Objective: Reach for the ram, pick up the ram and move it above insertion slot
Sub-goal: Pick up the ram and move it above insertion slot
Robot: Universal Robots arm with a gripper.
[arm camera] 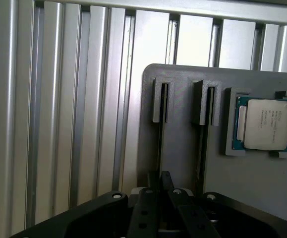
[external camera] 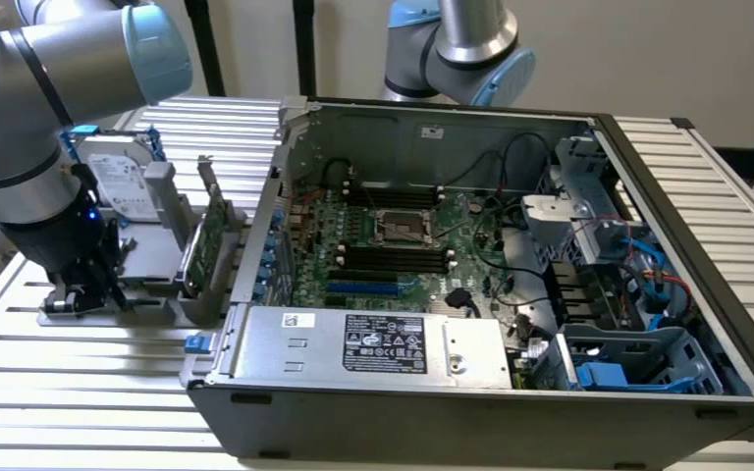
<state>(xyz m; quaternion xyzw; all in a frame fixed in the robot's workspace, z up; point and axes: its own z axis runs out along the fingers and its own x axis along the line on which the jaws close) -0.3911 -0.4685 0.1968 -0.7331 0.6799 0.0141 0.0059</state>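
Slatted table [arm camera: 49,124], gripper [arm camera: 159,178] at edge-on ram [arm camera: 159,129]

Exterior camera sits high and back, looking down at an angle over the open computer case [external camera: 482,412] and the slatted worktop [external camera: 76,392], with the arm [external camera: 36,147] at the exterior view's left. Wrist camera's in tight, peering down past the claw [arm camera: 160,179] onto the grey parts holder [arm camera: 183,163]. Both views share that holder and the worktop slats beside it.
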